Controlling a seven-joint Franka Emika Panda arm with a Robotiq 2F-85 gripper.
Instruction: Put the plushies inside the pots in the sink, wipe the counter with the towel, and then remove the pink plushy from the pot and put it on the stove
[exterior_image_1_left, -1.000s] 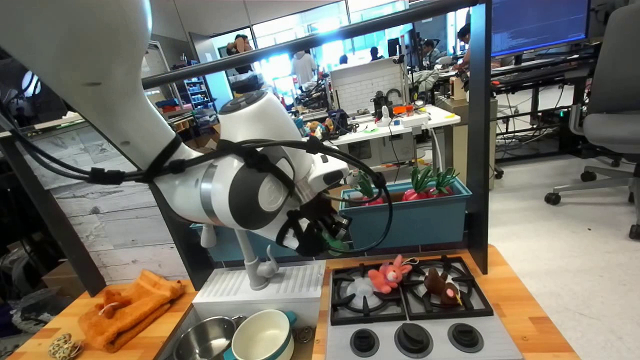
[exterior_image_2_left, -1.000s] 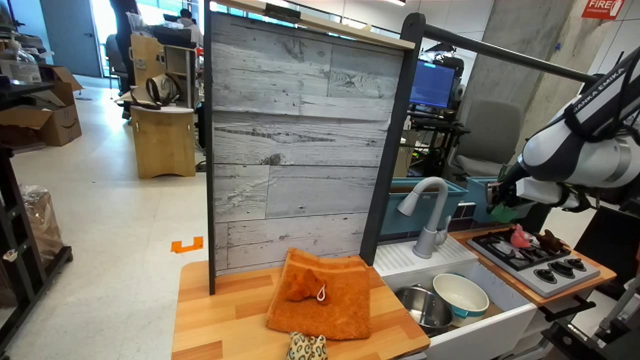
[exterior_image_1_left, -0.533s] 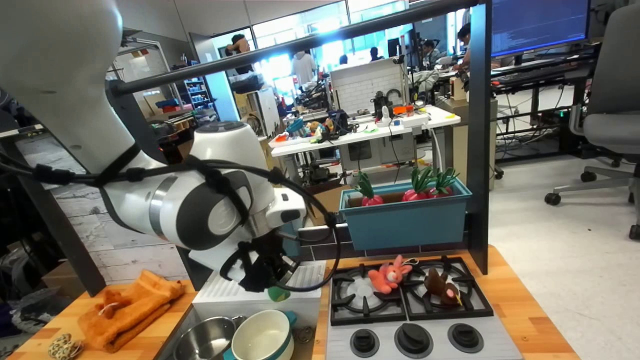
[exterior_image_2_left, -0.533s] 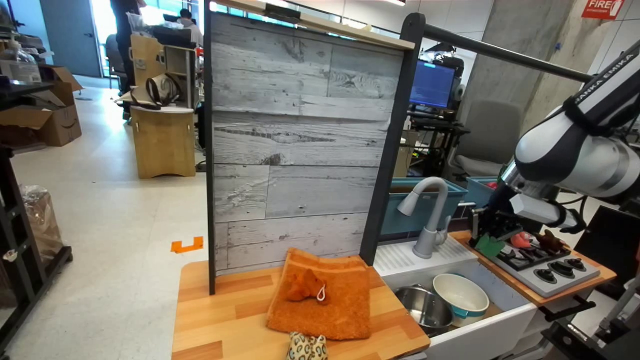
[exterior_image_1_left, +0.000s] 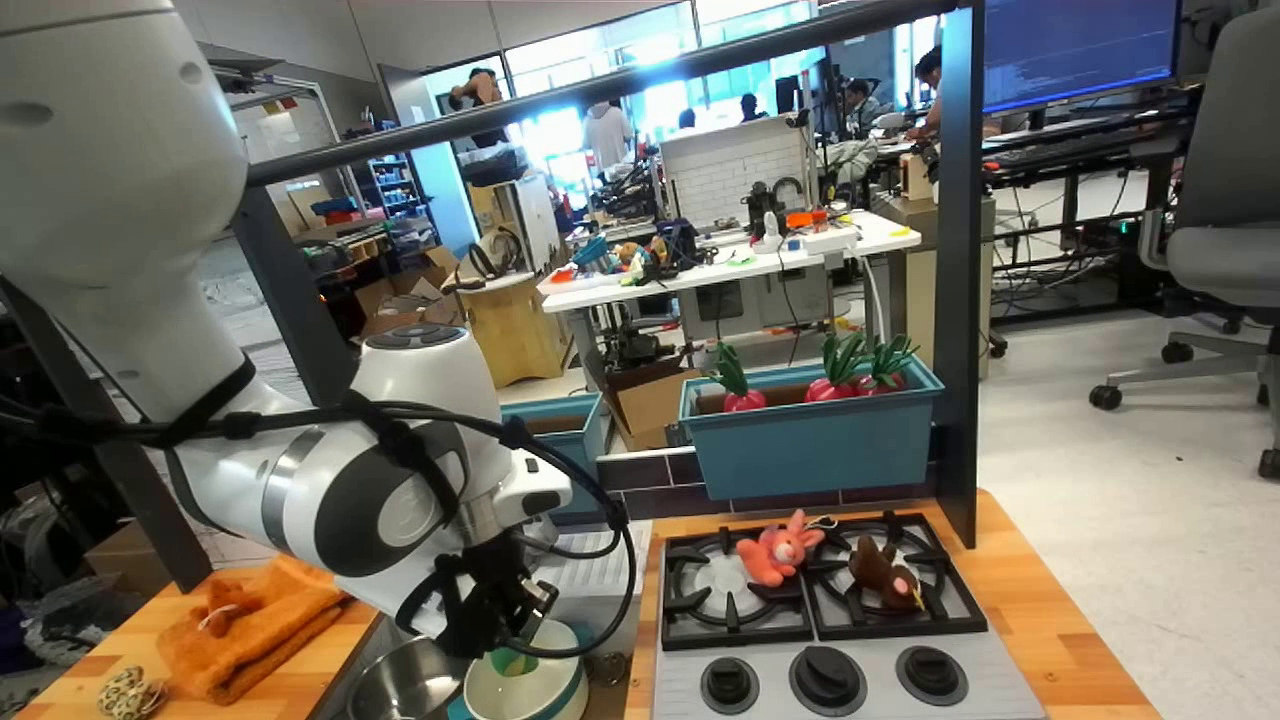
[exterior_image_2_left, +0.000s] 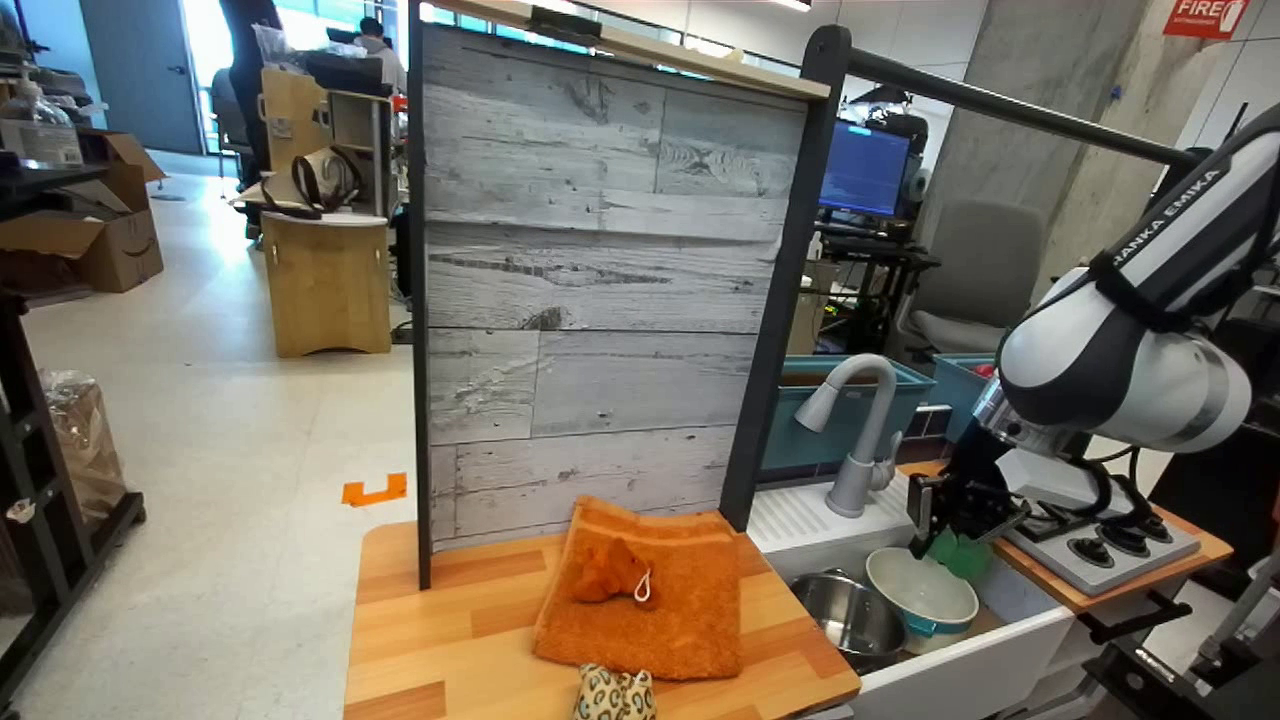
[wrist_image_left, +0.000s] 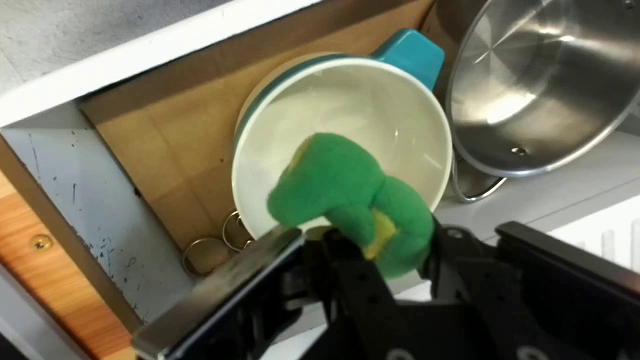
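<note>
Gripper (wrist_image_left: 392, 245), black and jointed, grasps one end of a small green-and-yellow plush toy (wrist_image_left: 345, 190), which hangs just below it and above the teal-handled round white pot (wrist_image_left: 370, 105). Within the last second it has carried the toy down from higher up and out over the pale-walled box-shaped sink (wrist_image_left: 75, 200), so the first placing seems close and letting go looks already under way. Blur around the fingers makes it hard to say how firmly they press. The wrist view shows the toy's free end within the pot's rim and the shiny round steel pot (wrist_image_left: 540, 100) beside it, but leaves out the pinkish-red plush rabbit (exterior_image_1_left: 772, 558) and the dark-brown plush toy (exterior_image_1_left: 880, 575); an exterior view shows both on the black-grated, grey-fronted stove (exterior_image_1_left: 772, 665), off to one side of the gripper. Both exterior views show the bright orange cloth towel (exterior_image_2_left: 690, 620), well apart from the gripper on the light-brown wooden counter (exterior_image_2_left: 450, 620), with an orange plush toy (exterior_image_2_left: 605, 570) resting on it and a leopard-spotted plush toy (exterior_image_2_left: 615, 690) near its edge, so wiping likely comes later.
</note>
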